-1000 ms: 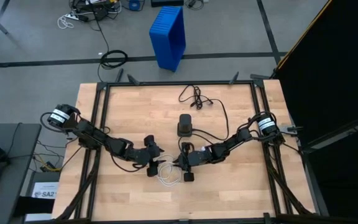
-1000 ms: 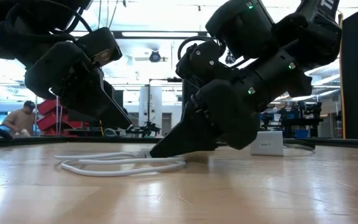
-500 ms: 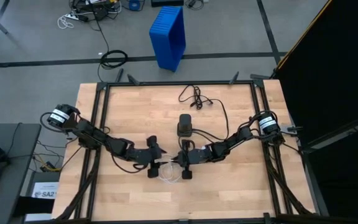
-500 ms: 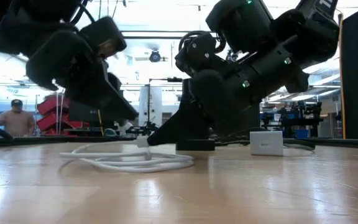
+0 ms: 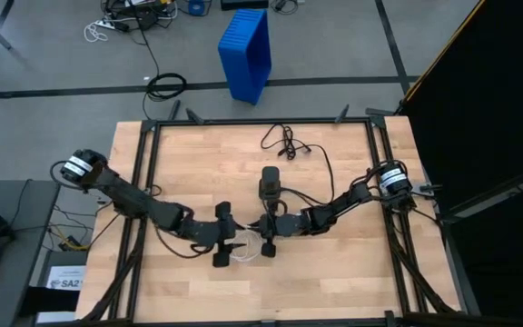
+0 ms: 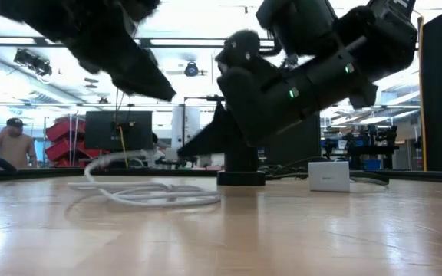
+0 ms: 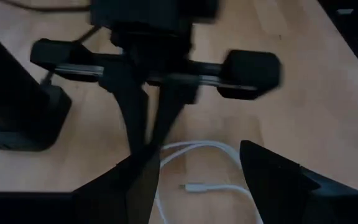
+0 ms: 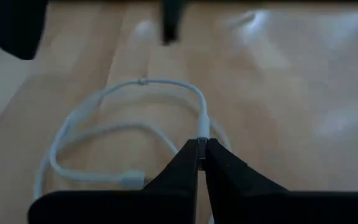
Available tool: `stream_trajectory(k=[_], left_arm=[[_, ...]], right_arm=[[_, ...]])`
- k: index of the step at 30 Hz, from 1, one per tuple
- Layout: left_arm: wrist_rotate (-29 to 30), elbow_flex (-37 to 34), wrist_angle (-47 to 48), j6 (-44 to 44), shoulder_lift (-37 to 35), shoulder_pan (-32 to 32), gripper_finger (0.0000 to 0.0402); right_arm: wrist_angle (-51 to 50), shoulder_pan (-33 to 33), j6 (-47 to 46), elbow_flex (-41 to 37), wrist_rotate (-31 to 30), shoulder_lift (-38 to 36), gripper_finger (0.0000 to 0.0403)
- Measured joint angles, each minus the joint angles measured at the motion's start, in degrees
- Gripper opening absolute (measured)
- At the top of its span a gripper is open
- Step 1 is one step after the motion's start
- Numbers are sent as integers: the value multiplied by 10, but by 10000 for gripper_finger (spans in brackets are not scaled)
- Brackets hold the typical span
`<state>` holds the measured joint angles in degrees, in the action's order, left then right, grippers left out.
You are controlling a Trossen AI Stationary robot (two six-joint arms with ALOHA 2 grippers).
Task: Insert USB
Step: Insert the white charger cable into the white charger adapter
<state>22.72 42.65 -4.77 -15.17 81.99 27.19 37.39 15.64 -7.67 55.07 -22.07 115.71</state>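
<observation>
The USB is a thin white cable [image 8: 104, 130] coiled in loose loops on the wood table between the two grippers, white in the high view [image 5: 248, 251]. My right gripper [image 8: 202, 144] is shut on one plug end. In the low view a strand [image 6: 117, 158] rises off the table toward it, while the loops [image 6: 156, 196] lie flat. The other plug end [image 8: 129, 179] lies free on the wood. My left gripper [image 7: 194, 155] is open and hovers above the coil's left side [image 5: 228, 247]. The black box [image 5: 270, 183] stands just beyond the right gripper. My right gripper pinches the cable's plug end [image 8: 202, 129] between its two fingertips, only at their free ends. The fingers come slanting down from the table's right side. The plug is lifted off the wood, and the cable trails from it in a slack curve down to the loops on the table.
A black cord [image 5: 284, 142] runs from the black box toward the far edge. A small white adapter [image 6: 328, 176] sits on the table to the right. A blue bin [image 5: 246, 53] stands on the floor beyond the table. A person [image 6: 10, 142] is far off in the room.
My right gripper has risen off the table and moved toward the far edge, nearer the black box, taking the plug end with it. That end of the cable is now lifted, and the loops have slid after it. My left gripper has risen clear of the table.
</observation>
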Motion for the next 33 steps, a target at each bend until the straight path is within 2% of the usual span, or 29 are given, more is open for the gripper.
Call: stream_trajectory(k=[6,15,21,28,33], left_arm=[[15,1,-18,0,-23,59,207],[22,3,-26,3,-28,76,207],[28,31,66,-35,-28,104,207],[97,33,147,-91,-14,123,207],[105,33,149,-78,42,117,207]], right_arm=[[-12,18,35,0,-80,-58,0],[-15,51,90,0,-181,-118,0],[-15,78,124,1,-241,-138,0],[-15,82,125,1,-253,-139,0],[0,78,124,2,-254,-139,0]])
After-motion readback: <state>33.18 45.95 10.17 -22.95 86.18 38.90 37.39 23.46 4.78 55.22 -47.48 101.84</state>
